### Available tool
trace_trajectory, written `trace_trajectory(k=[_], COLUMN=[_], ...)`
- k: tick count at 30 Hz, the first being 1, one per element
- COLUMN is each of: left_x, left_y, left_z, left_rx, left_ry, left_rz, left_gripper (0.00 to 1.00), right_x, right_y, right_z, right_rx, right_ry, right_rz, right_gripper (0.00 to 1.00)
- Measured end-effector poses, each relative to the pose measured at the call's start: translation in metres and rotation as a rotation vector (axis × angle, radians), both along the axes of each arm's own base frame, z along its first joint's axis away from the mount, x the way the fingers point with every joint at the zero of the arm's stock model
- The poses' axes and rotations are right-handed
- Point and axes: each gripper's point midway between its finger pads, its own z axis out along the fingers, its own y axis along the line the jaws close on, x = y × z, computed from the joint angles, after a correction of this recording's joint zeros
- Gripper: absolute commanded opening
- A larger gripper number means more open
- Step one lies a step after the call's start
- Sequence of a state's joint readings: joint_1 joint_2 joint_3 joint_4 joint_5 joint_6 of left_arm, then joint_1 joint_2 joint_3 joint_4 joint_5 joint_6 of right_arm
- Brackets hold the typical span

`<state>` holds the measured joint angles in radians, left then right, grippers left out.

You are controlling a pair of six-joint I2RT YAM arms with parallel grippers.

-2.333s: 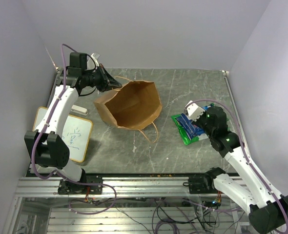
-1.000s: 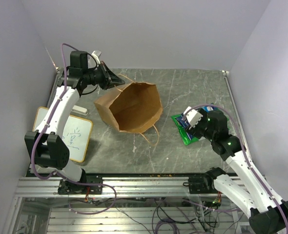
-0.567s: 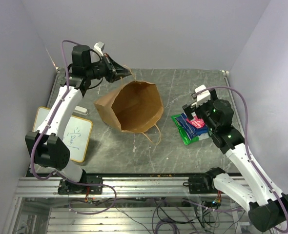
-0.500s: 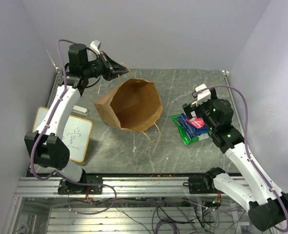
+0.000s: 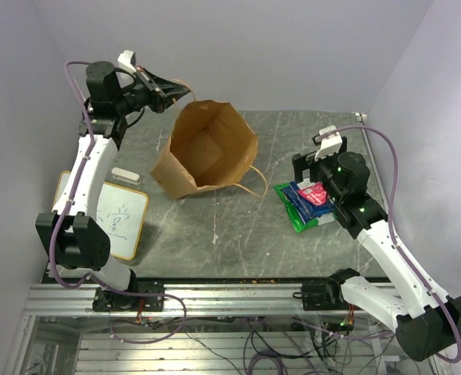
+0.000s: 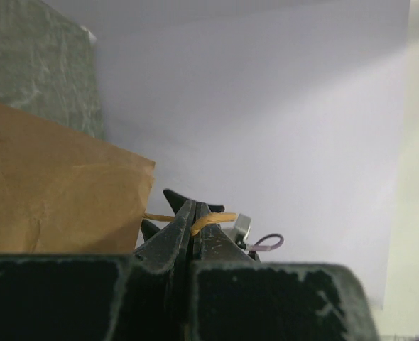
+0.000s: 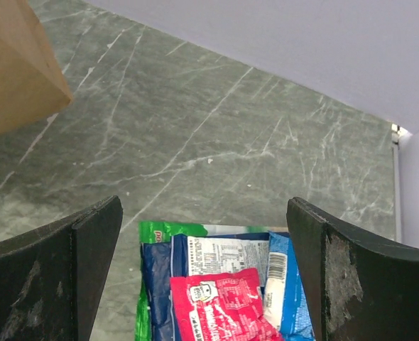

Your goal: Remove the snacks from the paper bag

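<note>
The brown paper bag (image 5: 207, 148) stands tilted at the table's middle back, with its open mouth facing up; only brown paper shows inside. My left gripper (image 5: 172, 90) hangs above the bag's back rim, shut on a thin string handle (image 6: 213, 219); the bag's wall (image 6: 53, 185) fills the left of the left wrist view. The snacks (image 5: 305, 201) lie stacked on the table at the right: a small red packet (image 7: 220, 305) on blue ones (image 7: 160, 284) over a green one (image 7: 160, 231). My right gripper (image 7: 204, 213) hovers open well above this pile, holding nothing.
A small whiteboard (image 5: 113, 215) with writing lies at the left table edge, a white block (image 5: 126, 174) just behind it. The bag's second handle (image 5: 254, 183) loops onto the grey table (image 5: 215, 242) between bag and snacks. Walls close in on three sides.
My left gripper pulled the handle up and back, standing the bag more upright. My right gripper opened, left the red packet on the pile and drew back from it.
</note>
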<state>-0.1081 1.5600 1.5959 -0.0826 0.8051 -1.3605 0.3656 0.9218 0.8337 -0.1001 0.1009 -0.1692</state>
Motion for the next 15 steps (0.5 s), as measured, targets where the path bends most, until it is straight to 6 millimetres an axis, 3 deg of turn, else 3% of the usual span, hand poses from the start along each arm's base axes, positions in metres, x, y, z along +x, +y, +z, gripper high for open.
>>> trace_trajectory(k=[4,9,11,15], left_x=[0.016,0.019,0.022,0.029], left_y=[0.026,0.031,0.041,0.075], left_z=[-0.004,-0.014,-0.023,-0.059], left_rx=[-0.022,-0.024,-0.01,0.018], left_ry=[0.029,0.063,0.077,0.161], left_rz=[0.082,0.097,0.118,0.194], left_gripper=[0.07,0.07,0.07,0.07], right_x=[0.001,0.002,0.002,0.003], right_y=[0.002,0.003,0.004,0.004], right_z=[-0.002,0.001,0.002,0.001], right_rx=[0.043,0.075,0.084,0.112], right_ry=[0.016,0.01,0.009,0.022], right_rz=[-0.014,-0.017,-0.015,-0.033], right_gripper=[1.0,1.0,1.0,1.0])
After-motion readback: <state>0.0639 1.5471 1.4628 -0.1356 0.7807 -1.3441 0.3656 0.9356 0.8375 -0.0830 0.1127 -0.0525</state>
